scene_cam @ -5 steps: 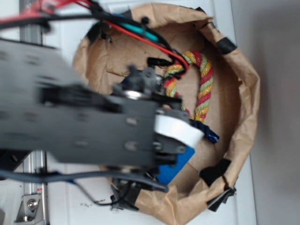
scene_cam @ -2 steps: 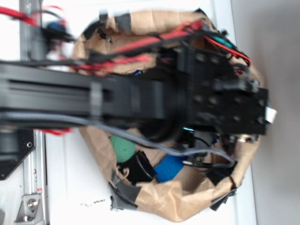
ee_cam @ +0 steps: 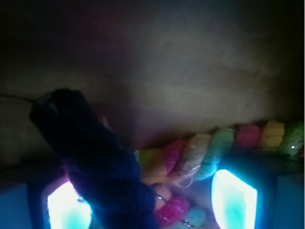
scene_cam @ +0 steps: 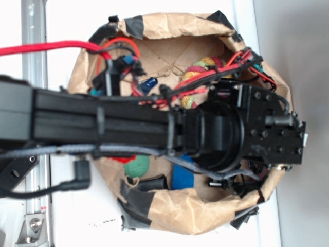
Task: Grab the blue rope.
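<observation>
Nearest the wrist camera, the gripper shows two glowing fingers set wide apart. One blue rope rises between them, against the left finger. Behind lies one multicoloured rope, then the paper wall.

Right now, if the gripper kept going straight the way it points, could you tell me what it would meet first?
Probably the blue rope: it rises between the glowing jaws of the gripper, nearest the camera. The multicoloured rope lies just beyond, then brown paper. Depth is hard to judge in this dim view.
</observation>
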